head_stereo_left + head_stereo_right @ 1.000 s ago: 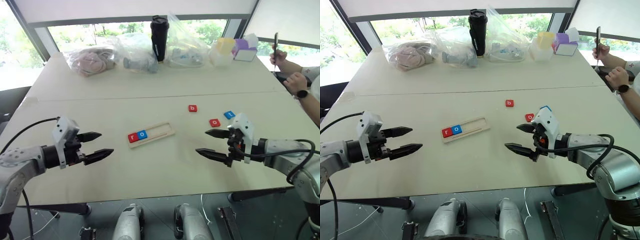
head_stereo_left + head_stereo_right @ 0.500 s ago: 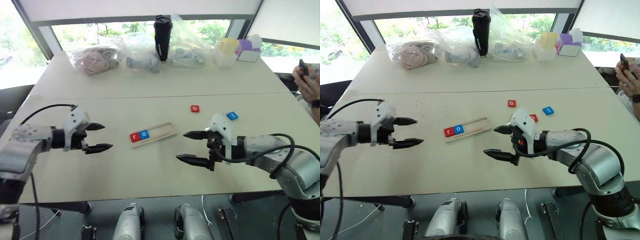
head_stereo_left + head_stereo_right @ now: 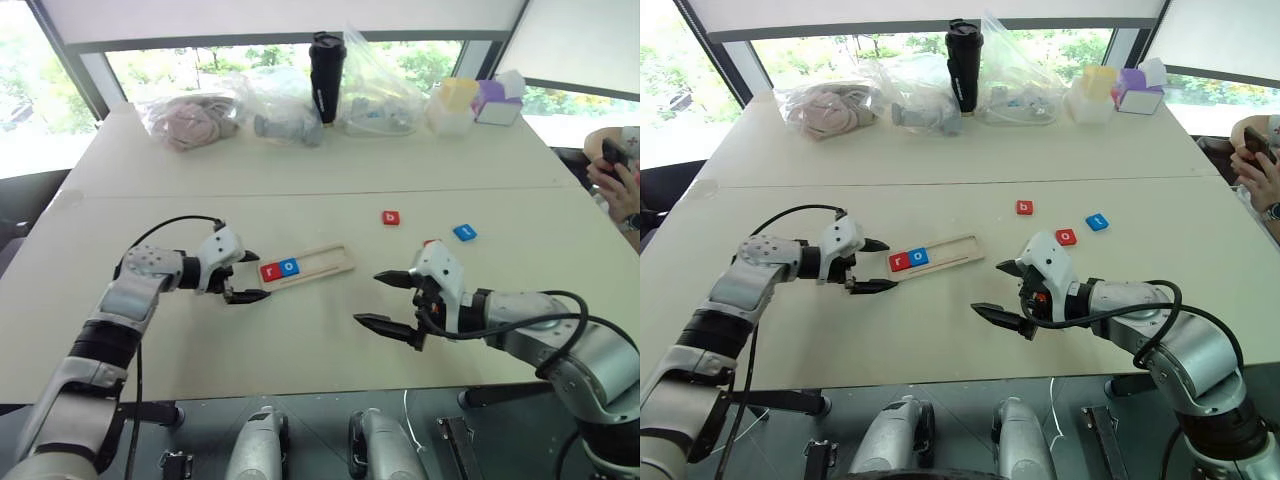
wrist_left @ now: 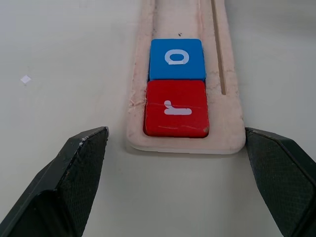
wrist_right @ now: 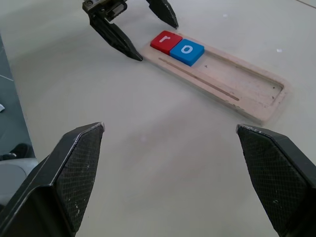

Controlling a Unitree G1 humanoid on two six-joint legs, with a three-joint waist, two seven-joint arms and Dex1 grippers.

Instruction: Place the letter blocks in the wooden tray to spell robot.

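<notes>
**A:** Which step was in hand?

**B:** The word was two letters in. The wooden tray (image 3: 318,266) lay mid-table, slanting up to the right, with the red r block (image 3: 269,271) and the blue o block (image 3: 288,267) touching each other at its left end. The rest of the tray was bare.

**A:** And the arms?

**B:** The left gripper (image 3: 243,276) sat at the tray's left end, its fingers spread wide to either side of that end and holding nothing. I judged it was there to steady or square the tray, not to pick. The right gripper (image 3: 388,297) hovered to the near right of the tray, jaws just as wide and empty.

**A:** The remaining letters?

**B:** The red b block (image 3: 390,217) lay well apart to the far right of the tray. The second red o block (image 3: 1066,237) and the blue t block (image 3: 1097,222) lay near each other, further right.

**A:** So the next move?

**B:** Probably the b. It called for the right gripper to reach away to the far right, pinch the thin tile by its edges and set it just beside the blue o.
</notes>
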